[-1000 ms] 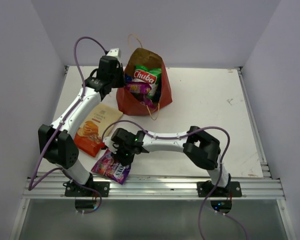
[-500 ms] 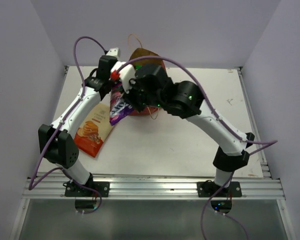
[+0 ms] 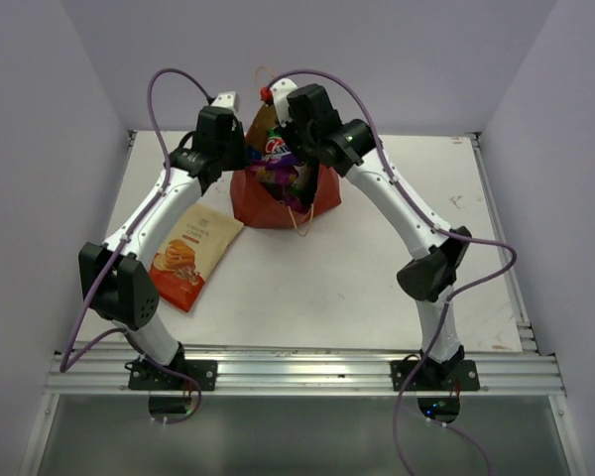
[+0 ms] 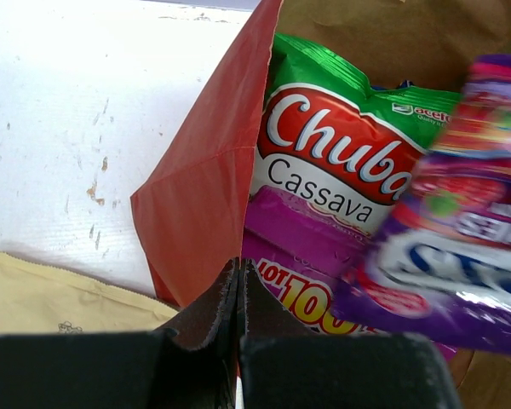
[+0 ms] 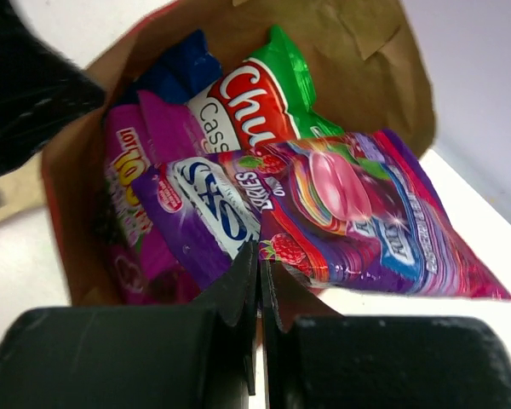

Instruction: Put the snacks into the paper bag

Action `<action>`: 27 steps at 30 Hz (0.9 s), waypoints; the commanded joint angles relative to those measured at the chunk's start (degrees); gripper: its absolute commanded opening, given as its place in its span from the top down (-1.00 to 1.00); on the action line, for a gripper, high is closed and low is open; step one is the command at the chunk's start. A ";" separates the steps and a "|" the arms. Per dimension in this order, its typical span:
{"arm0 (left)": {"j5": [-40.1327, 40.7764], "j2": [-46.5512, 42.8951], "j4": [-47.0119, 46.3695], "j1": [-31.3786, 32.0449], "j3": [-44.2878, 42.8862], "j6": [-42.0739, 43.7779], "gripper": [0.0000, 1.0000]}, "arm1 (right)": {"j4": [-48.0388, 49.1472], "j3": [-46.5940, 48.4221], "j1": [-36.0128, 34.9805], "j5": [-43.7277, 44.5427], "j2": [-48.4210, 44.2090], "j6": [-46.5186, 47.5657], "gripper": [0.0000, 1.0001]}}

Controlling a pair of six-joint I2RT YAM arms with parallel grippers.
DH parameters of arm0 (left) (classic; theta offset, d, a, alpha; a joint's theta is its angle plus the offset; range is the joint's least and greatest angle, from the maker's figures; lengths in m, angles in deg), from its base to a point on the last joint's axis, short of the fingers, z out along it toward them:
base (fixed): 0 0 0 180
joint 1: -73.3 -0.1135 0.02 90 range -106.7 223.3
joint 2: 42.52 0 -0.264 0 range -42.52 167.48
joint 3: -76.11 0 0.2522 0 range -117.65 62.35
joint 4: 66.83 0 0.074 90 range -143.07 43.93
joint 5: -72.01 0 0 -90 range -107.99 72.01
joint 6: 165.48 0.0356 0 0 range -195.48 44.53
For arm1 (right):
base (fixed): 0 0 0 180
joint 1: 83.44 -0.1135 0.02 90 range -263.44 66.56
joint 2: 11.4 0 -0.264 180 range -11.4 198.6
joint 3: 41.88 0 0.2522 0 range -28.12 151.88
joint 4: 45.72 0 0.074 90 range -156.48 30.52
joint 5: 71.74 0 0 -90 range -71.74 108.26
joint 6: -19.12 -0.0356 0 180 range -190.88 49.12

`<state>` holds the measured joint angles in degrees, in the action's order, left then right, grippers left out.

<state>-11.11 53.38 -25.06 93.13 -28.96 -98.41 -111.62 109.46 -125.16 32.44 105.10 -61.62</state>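
Note:
The reddish-brown paper bag [image 3: 268, 208] lies at the back of the table with its mouth open. My left gripper [image 3: 236, 159] is shut on the bag's left edge [image 4: 206, 196]. My right gripper [image 3: 284, 149] is shut on a purple candy pack [image 5: 341, 213] and holds it at the bag's mouth. Inside lie the green-white Chuba packet [image 5: 255, 102], the blue Doritos [image 5: 175, 72] and a magenta-purple candy pack [image 5: 132, 196]. The beige-orange chips packet [image 3: 191, 256] lies flat on the table, left of the bag.
The bag's string handles loop out behind [image 3: 268, 74] and in front [image 3: 305, 223] of it. White walls close in the table on three sides. A metal rail [image 3: 307, 372] runs along the near edge.
My right arm has lifted the purple candy pack from the table's near edge and carried it up to the bag's mouth. The left arm has stayed on the bag's edge.

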 commanded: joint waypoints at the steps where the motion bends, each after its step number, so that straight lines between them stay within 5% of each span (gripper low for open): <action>1: 1.12 -0.01 -2.52 -0.94 -3.96 0.88 1.00 | 7.65 3.75 1.46 -3.45 1.96 1.03 1.00; 16: 0.07 2.19 -2.26 -0.94 -5.90 0.26 1.00 | 12.06 4.11 1.99 -14.00 10.84 -3.98 0.98; 19: 0.42 2.36 -2.34 -0.94 -6.16 0.26 1.00 | 12.24 3.05 1.90 -15.23 10.58 -4.33 -0.24; 20: 0.42 2.36 -2.52 -0.94 -6.25 0.35 1.00 | 12.41 3.13 1.99 -15.14 10.23 -4.33 -0.97; 27: 0.42 3.07 -2.43 -0.94 -7.04 0.26 1.00 | 12.94 4.46 1.55 -18.28 -0.65 -4.42 -0.98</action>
<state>-11.18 56.66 -24.31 92.80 -32.69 -98.46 -101.91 112.06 -123.19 18.12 114.72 -65.36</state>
